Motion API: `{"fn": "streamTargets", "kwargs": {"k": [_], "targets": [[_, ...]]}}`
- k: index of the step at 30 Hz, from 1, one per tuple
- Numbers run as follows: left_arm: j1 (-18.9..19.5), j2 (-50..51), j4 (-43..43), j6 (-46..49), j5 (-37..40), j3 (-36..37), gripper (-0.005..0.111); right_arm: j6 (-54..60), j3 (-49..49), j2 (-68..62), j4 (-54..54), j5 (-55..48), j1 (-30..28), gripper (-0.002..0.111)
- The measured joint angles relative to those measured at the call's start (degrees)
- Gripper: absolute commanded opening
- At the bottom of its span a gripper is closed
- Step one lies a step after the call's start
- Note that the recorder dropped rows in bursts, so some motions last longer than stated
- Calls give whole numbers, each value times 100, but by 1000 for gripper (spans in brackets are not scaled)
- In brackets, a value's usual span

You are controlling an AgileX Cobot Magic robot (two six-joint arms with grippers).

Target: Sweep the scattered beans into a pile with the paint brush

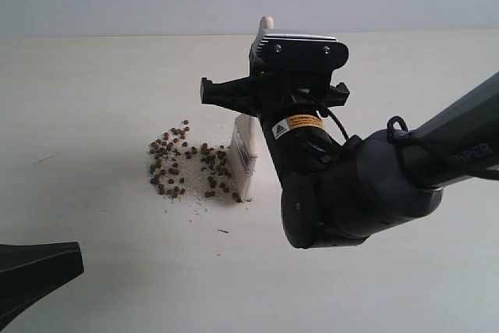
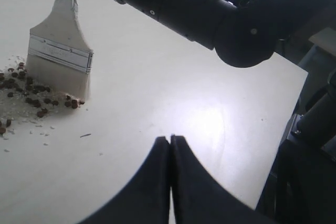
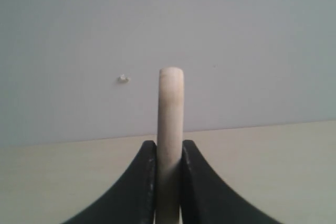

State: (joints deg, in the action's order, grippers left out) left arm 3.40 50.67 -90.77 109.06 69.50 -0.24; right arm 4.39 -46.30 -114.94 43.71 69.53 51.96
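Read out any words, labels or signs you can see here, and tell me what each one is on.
"PER": tail of a word on the right arm; its start is not clear.
Yellow warning label with a triangle sign, on that arm's wrist: print too small to read.
Faint marks on the paint brush ferrule: blurred.

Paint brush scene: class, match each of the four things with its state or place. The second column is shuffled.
Things
1. paint brush
2. beans
3. left gripper
4. right gripper

States and places
A. shut, holding nothing
B. clamped on a pale wooden handle
C. standing on its white bristles
D. scattered beside the bristles

Right pairs: 1-C, 2-D, 3-A, 4-B
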Motion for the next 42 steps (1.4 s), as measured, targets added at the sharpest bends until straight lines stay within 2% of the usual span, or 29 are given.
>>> {"fn": "streamTargets", "kwargs": {"k": [15,20,27,30,32,33,38,42], "targets": [[0,0,0,0,0,0,0,675,0,431,20,-23,0,0],[0,0,0,0,0,0,0,736,0,547,-426,-23,0,0],[0,0,0,0,0,0,0,442,0,559,-1984,-23,-213,0],[0,0,0,0,0,0,0,-284,-24,571,-2761,-41,-609,0],[0,0,0,0,0,0,0,-1000,-47,608,-3755,-126,-1075,0],[0,0,0,0,0,0,0,-1308,-136,608,-4624,-170,-1378,0],[0,0,0,0,0,0,0,-1677,-504,618,-5942,-405,-1743,0],[0,0,0,0,0,0,0,-2404,-1060,594,-6842,-1236,-1988,0]]}}
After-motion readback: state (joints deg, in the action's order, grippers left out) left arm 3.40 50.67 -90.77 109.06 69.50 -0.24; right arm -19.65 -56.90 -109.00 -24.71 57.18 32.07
